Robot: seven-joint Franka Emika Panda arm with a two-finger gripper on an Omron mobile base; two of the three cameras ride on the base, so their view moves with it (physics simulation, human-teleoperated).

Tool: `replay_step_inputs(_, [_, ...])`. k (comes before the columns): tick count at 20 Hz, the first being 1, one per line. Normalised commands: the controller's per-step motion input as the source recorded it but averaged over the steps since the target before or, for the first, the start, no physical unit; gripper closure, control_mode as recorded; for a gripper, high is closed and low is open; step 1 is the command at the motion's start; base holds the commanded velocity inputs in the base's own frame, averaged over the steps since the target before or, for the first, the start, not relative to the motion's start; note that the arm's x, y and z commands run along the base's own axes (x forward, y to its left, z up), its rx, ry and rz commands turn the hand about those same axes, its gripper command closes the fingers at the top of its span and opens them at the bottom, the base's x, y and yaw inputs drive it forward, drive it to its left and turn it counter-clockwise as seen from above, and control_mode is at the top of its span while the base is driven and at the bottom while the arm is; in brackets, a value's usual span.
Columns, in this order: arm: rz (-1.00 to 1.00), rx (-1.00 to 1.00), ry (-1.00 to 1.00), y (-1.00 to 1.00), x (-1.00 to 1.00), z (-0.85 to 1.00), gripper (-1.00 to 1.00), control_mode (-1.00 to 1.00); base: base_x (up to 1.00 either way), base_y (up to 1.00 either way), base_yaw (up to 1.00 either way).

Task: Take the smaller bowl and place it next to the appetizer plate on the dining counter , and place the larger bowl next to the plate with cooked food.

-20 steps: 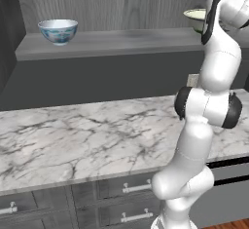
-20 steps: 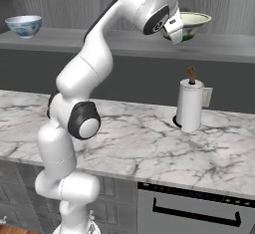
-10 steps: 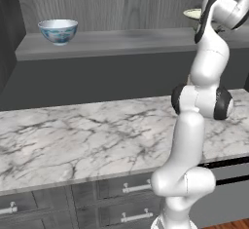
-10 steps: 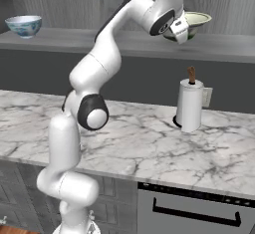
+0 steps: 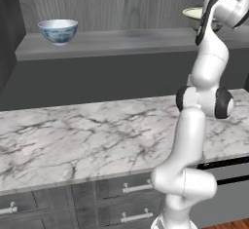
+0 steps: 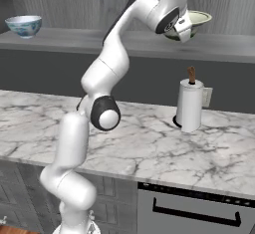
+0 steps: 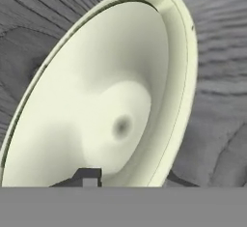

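Cream-coloured, the larger bowl (image 6: 197, 19) stands upright on the grey wooden shelf (image 6: 74, 38), its mouth facing up, at the right end. The gripper (image 6: 183, 28) is at its near rim; whether the fingers pinch the rim cannot be told. The smaller bowl (image 5: 58, 30) stands upright at the shelf's left end.

Small round white bowl with blue pattern outside (image 5: 58, 30): upright on the left part of the grey wooden shelf (image 5: 121, 40), on a narrow foot, nothing touching it. Wide flared cream bowl, pale green inside (image 6: 195, 21): on the same shelf, far right end, well apart from the small bowl; interior smooth with a rounded central hollow.
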Motion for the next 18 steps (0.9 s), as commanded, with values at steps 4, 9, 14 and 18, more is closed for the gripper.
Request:
replay_step_inputs(4, [0.00, 0.00, 0.00, 0.00, -0.02, -0.02, 1.00, -1.00, 0.00, 0.00, 0.00])
replay_step_inputs(9, [-0.06, 0.00, 0.00, 0.00, -0.84, -0.14, 1.00, -1.00, 0.00, 0.00, 0.00])
replay_step_inputs(14, [-0.14, -0.04, 0.00, 0.20, -1.00, -0.30, 1.00, -1.00, 0.00, 0.00, 0.00])
replay_step_inputs(18, [-0.12, -0.27, -0.06, 0.74, -1.00, -0.97, 1.00, -1.00, 0.00, 0.00, 0.00])
